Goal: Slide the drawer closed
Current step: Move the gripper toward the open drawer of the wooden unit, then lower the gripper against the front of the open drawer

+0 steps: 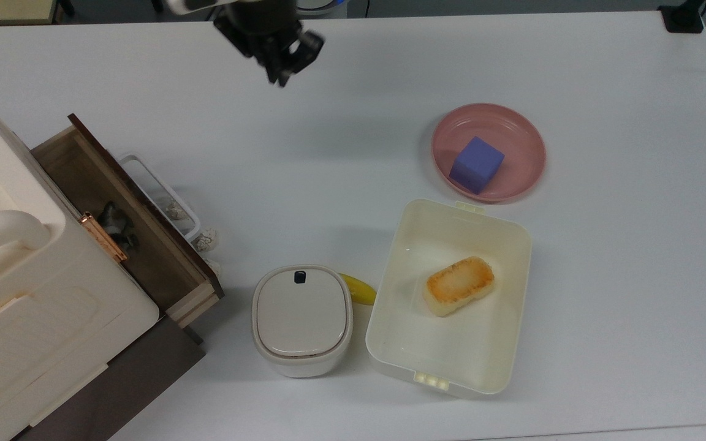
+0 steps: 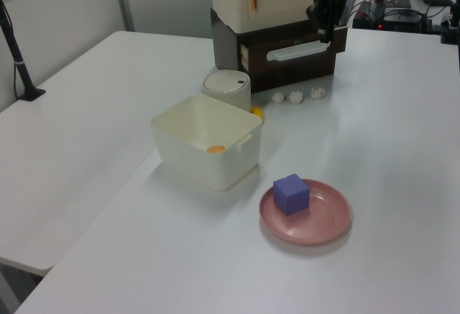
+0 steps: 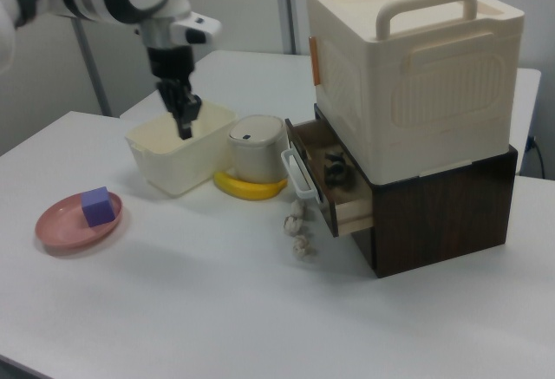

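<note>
The drawer (image 1: 154, 266) stands pulled out of the dark brown cabinet under a cream case at the top view's left. Its brown inside holds a small dark object (image 1: 114, 222). A white loop handle (image 1: 160, 190) sticks out from the dark front panel. The same drawer (image 3: 336, 190) and handle (image 3: 295, 175) show in the right view, and the front panel (image 2: 291, 61) in the left view. My gripper (image 1: 279, 79) hangs above the table, well apart from the handle, toward the top view's upper middle. It also shows in the left view (image 2: 325, 35) and the right view (image 3: 185, 127).
Three white crumpled bits (image 1: 206, 239) lie on the table by the drawer front. A lidded cream pot (image 1: 301, 318), a banana (image 1: 359, 289), a cream tub (image 1: 500, 245) with bread (image 1: 459, 285), and a pink plate (image 1: 524, 153) with a purple cube (image 1: 477, 164) sit nearby.
</note>
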Motion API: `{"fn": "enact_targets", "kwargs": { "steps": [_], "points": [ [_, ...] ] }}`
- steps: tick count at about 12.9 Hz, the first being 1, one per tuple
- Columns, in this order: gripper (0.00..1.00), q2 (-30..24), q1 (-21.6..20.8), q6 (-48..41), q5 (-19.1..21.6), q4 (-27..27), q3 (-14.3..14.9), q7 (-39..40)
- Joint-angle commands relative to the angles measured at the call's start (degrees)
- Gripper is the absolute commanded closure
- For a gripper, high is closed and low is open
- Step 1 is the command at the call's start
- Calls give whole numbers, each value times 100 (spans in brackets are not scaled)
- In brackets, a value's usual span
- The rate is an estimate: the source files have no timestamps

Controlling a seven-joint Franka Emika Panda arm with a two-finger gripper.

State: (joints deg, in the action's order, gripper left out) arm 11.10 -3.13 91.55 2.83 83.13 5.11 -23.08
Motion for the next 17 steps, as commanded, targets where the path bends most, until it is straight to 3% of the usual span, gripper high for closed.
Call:
{"fn": "enact_targets", "kwargs": {
  "steps": [1, 6, 13, 17],
  "points": [
    [94, 120, 400, 1064, 148, 432, 34, -1266],
    [98, 770, 647, 2041, 8, 363, 42, -1779],
    [100, 1385, 875, 2929, -879, 143, 42, -2130],
    [100, 1509, 1086, 3570, -1065, 116, 51, -2368]
  ]
}}
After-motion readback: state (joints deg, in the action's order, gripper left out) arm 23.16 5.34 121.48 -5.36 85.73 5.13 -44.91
